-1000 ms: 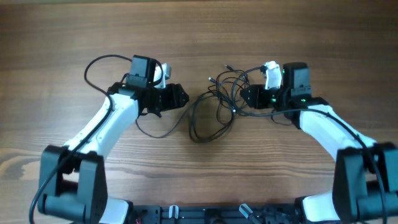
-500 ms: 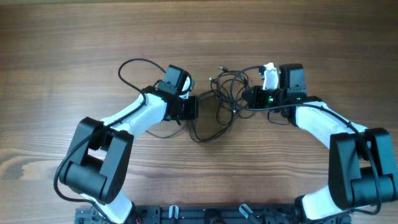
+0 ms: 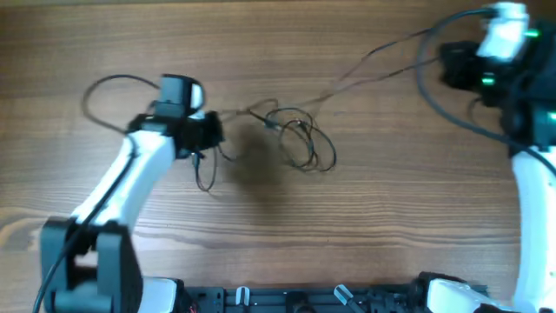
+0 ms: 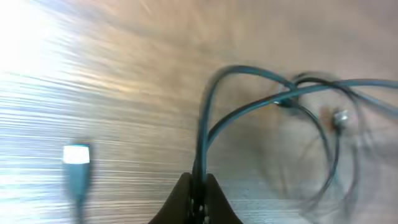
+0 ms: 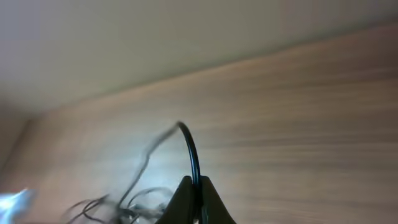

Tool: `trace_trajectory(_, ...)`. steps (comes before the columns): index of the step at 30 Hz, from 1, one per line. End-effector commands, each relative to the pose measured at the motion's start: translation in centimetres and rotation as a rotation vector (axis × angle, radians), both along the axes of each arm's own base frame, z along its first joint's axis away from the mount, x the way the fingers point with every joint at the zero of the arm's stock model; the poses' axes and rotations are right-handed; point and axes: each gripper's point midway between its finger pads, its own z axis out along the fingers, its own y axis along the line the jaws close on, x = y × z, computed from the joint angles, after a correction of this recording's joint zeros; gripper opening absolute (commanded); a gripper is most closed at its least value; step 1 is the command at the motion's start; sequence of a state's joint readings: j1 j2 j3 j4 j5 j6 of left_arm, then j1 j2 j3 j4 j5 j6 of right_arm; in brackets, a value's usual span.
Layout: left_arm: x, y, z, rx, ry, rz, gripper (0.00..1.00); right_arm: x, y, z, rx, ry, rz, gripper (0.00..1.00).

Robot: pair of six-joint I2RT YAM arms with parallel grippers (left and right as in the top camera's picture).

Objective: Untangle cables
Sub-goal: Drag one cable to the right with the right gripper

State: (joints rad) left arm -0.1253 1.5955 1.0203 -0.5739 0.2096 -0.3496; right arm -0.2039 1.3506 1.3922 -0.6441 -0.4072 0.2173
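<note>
The cables are thin black wires in a loose tangle at the table's middle, and they look lifted, with a shadow below. Two strands run taut from the tangle up to the far right. My left gripper sits left of the tangle, shut on a strand. In the left wrist view, my gripper pinches a doubled wire that leads to the blurred tangle. My right gripper is high at the far right. In the right wrist view, my gripper is shut on one wire, with the tangle far below.
The wooden table lies under everything. A thicker black arm cable loops out left of the left wrist, and another curves beside the right arm. A pale plug end hangs or lies left of the left jaws.
Both grippers have shut on wires. The left arm pulled back left and the right arm swung up and far right, which stretched the bundle out and drew strands taut.
</note>
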Motion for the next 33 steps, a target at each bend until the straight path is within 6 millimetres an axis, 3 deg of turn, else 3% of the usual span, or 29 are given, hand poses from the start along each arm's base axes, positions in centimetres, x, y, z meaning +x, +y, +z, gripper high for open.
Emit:
trace_trajectory(1,0.6,3.2,5.3,-0.082,-0.140,0.083,0.04,-1.2,-6.4,1.6,-0.033,-0.020,-0.206,0.04)
trace_trajectory(4,0.5,5.2,7.4,-0.107,-0.198,0.136,0.04,-2.5,-11.2,0.9,-0.080,0.021,-0.381,0.04)
trace_trajectory(6,0.5,6.1,7.6,-0.105,-0.200,0.159,0.04,-4.1,-14.6,0.0,-0.098,0.078,-0.563,0.04)
trace_trajectory(9,0.6,7.3,7.5,-0.085,-0.204,0.192,0.04,-5.8,-17.9,-0.9,-0.164,0.133,-0.721,0.04)
trace_trajectory(11,0.5,9.5,7.3,-0.035,-0.204,0.256,0.04,-8.4,-22.0,-1.0,-0.260,0.176,-0.951,0.04)
trace_trajectory(12,0.5,10.0,7.4,-0.047,-0.203,0.276,0.04,-8.5,-22.6,-1.2,-0.249,0.177,-0.976,0.04)
trace_trajectory(15,0.4,7.1,8.2,-0.203,-0.207,0.186,0.04,-4.4,-20.6,-1.0,-0.163,0.085,-0.733,0.04)
trace_trajectory(17,0.3,5.7,8.4,-0.234,-0.204,0.146,0.04,-2.4,-20.3,0.4,-0.164,-0.007,-0.655,0.04)
trace_trajectory(20,-0.1,3.7,8.3,-0.234,-0.189,0.086,0.04,0.4,-20.2,6.3,-0.186,-0.278,-0.593,0.04)
trace_trajectory(22,-0.2,3.0,8.3,-0.235,-0.186,0.067,0.04,0.6,-20.3,8.7,-0.206,-0.369,-0.594,0.04)
trace_trajectory(23,-0.2,2.6,8.3,-0.237,-0.185,0.056,0.04,0.5,-20.3,8.2,-0.202,-0.349,-0.594,0.04)
trace_trajectory(24,-0.3,2.3,8.3,-0.238,-0.183,0.045,0.04,0.1,-20.0,5.9,-0.181,-0.258,-0.591,0.04)
trace_trajectory(25,-0.4,1.8,8.3,-0.239,-0.182,0.034,0.04,-0.7,-19.6,3.2,-0.159,-0.150,-0.586,0.05)
trace_trajectory(26,-0.4,1.4,8.3,-0.240,-0.181,0.020,0.04,-2.0,-18.8,-0.7,-0.155,0.016,-0.554,0.05)
trace_trajectory(28,-0.7,-0.2,8.3,-0.244,-0.177,-0.024,0.04,-3.8,-18.3,-5.4,-0.127,0.217,-0.552,0.05)
trace_trajectory(29,-0.9,-1.1,8.4,-0.247,-0.179,-0.050,0.04,-4.1,-18.2,-6.9,-0.115,0.272,-0.552,0.30)
trace_trajectory(30,-1.0,-2.2,8.5,-0.250,-0.185,-0.083,0.04,-3.9,-18.0,-7.7,-0.097,0.294,-0.537,0.45)
trace_trajectory(31,-1.2,-4.6,9.0,-0.259,-0.209,-0.152,0.04,-3.0,-16.2,-7.9,-0.020,0.277,-0.448,0.77)
trace_trajectory(32,-1.3,-5.9,9.3,-0.267,-0.224,-0.191,0.04,-2.1,-13.8,-7.4,0.058,0.238,-0.326,0.86)
trace_trajectory(33,-1.6,-7.9,9.8,-0.279,-0.249,-0.247,0.04,-1.7,-11.4,-6.7,0.111,0.205,-0.204,0.86)
